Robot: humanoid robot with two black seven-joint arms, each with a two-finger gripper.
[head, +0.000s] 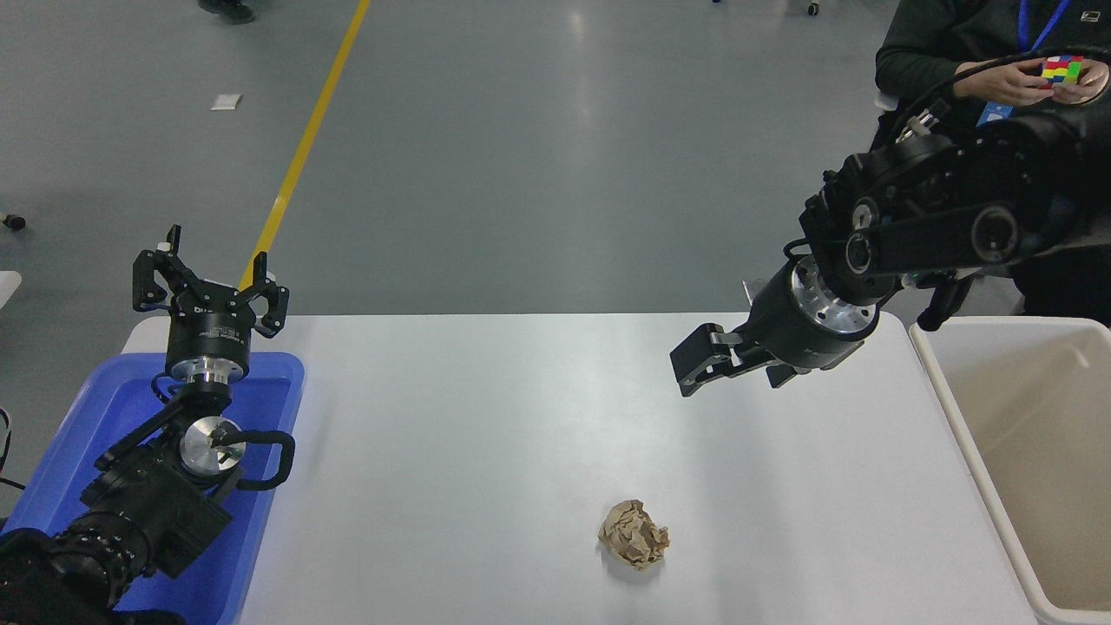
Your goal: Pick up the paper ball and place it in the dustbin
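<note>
Nothing of the task looks done yet, as far as this view shows — the paper ball (634, 545) lies loose on the white table (486, 417), near its front edge and a little right of centre, touching neither arm. The right gripper (694, 365) hangs in the air above the table, up and to the right of the ball and well apart from it, pointing leftward. Its fingers are spread apart with nothing between them, so it is open on empty air and ready to grasp. What is left, by my reading, is the whole job: reach down to the ball, close on it, carry it rightward and let it go over the bin.

The dustbin (942, 395) stands just off the table's right edge, cream-white, only partly in view; the part of its inside that shows holds nothing. At the lower left a blue tray (278, 369) sits under the parked left arm, whose left gripper (213, 269) points up and away with its fingers spread, released. The arm hides much of the tray — its visible floor is bare.

At the far right a person (955, 43) holds a coloured puzzle cube (1062, 70), clear of the table.
</note>
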